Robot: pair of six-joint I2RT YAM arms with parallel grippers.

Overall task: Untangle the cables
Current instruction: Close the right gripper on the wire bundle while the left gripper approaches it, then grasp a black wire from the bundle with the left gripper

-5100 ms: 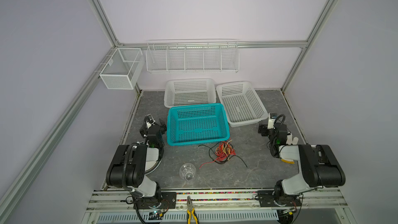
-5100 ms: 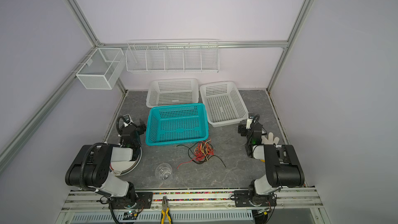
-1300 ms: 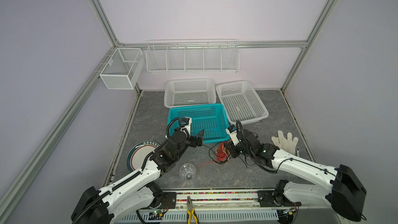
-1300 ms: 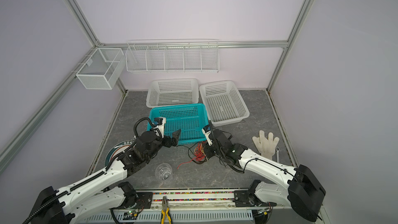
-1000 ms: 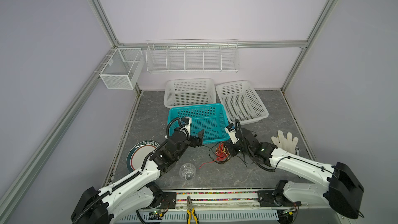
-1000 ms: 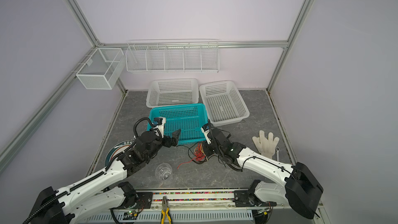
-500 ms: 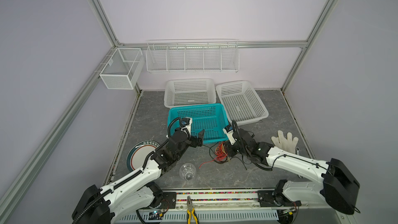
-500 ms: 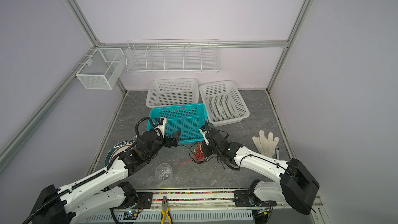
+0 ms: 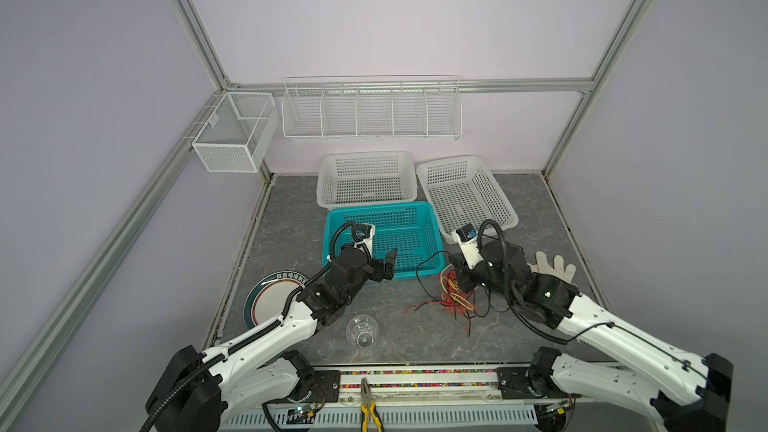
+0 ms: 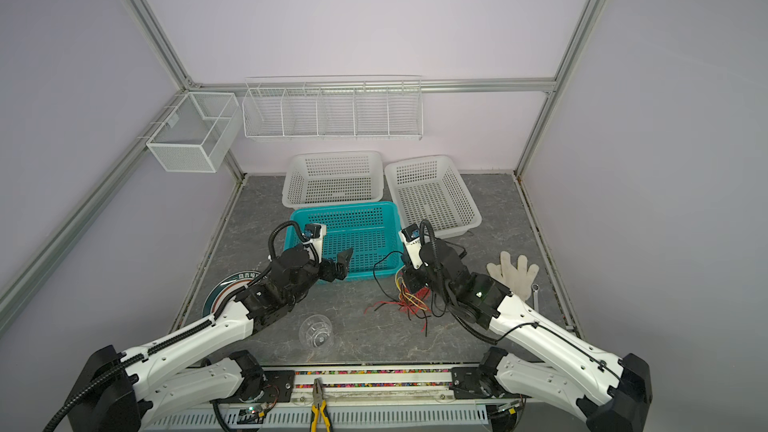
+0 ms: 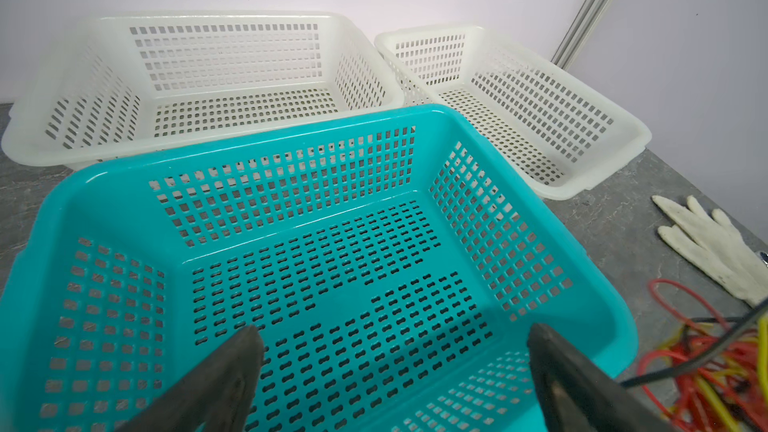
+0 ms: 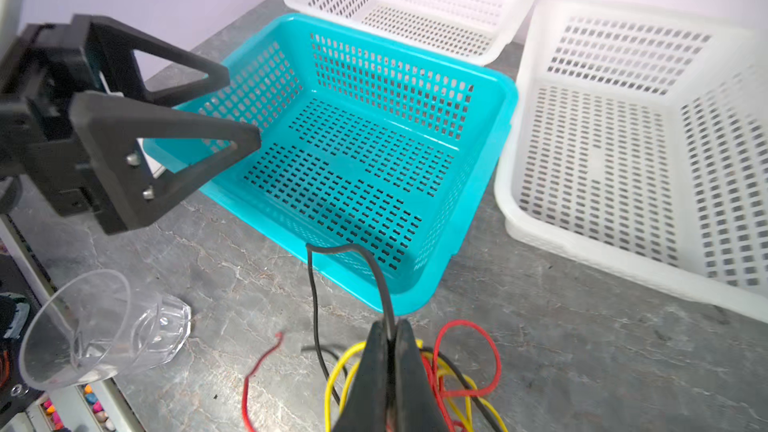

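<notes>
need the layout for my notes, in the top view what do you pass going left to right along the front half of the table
round white plate with a dark rim → clear plastic cup → tangle of thin red, yellow and black cables → white fabric glove

My left claw (image 11: 395, 332) hangs spread wide; off to its right, my right claw (image 12: 390, 328) pinches one black cable (image 12: 311, 284).

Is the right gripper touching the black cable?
Touching. The right wrist view shows the right gripper shut on the black cable, which loops up from its fingertips.
</notes>
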